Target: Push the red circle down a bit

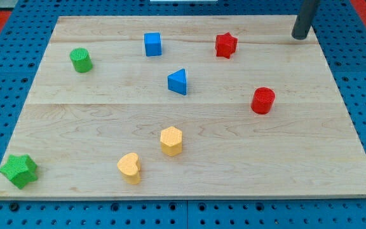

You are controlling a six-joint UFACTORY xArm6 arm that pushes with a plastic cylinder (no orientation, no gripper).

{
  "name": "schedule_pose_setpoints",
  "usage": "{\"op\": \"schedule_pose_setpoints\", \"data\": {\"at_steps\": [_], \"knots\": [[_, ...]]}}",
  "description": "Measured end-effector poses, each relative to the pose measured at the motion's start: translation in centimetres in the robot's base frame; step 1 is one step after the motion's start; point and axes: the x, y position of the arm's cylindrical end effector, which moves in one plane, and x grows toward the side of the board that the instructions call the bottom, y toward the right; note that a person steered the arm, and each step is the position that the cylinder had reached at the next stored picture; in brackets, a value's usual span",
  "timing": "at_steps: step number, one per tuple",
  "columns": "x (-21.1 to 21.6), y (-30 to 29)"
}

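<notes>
The red circle [263, 100] stands on the wooden board [310, 146] at the view's right, about mid-height. My tip [299, 36] rests near the board's top right corner, above and to the right of the red circle, well apart from it. A red star [225, 45] lies to the left of my tip, near the top edge.
A blue cube [152, 44] and a blue triangle [178, 82] sit at top centre. A green cylinder [81, 60] is at top left, a green star [19, 170] at bottom left. A yellow hexagon [171, 140] and a yellow heart [129, 167] lie at bottom centre.
</notes>
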Motion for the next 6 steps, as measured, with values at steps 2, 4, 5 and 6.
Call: {"op": "schedule_pose_setpoints", "data": {"at_steps": [2,4,5,6], "knots": [[8.0,-4.6],[12.3,-11.2],[14.8,-12.0],[17.3,-12.0]]}}
